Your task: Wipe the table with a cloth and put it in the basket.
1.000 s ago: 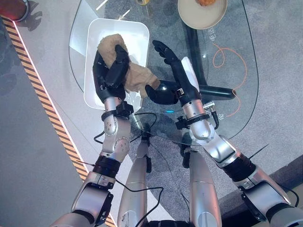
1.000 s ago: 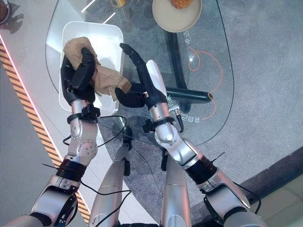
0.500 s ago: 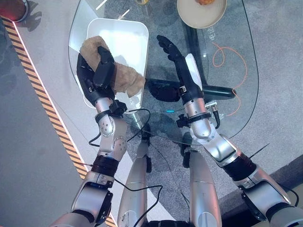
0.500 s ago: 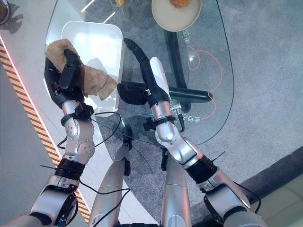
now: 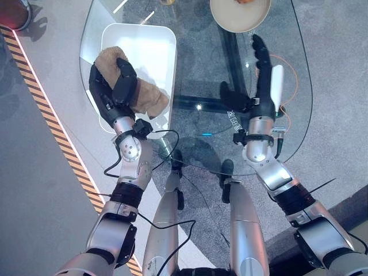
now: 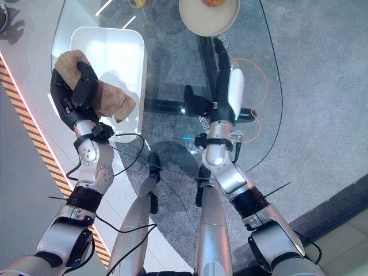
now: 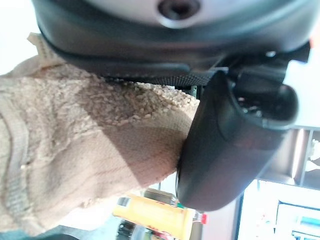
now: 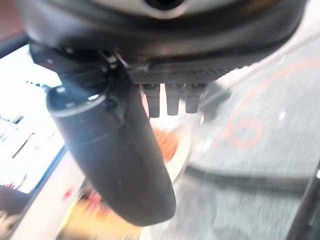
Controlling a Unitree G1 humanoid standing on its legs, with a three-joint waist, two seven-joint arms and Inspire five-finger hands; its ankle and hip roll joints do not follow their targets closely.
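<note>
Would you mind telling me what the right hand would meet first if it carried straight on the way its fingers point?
Probably the round beige plate with orange food; the right hand points at its near rim, though height above the glass is unclear.

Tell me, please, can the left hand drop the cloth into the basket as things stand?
Probably yes: the left hand grips the cloth over the white basket's left edge, with nothing between.

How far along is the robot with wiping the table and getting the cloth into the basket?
The left hand grips the cloth, held over the white basket's left edge, not yet released. The right hand is open over the glass table. Left: dropping the cloth in.
</note>
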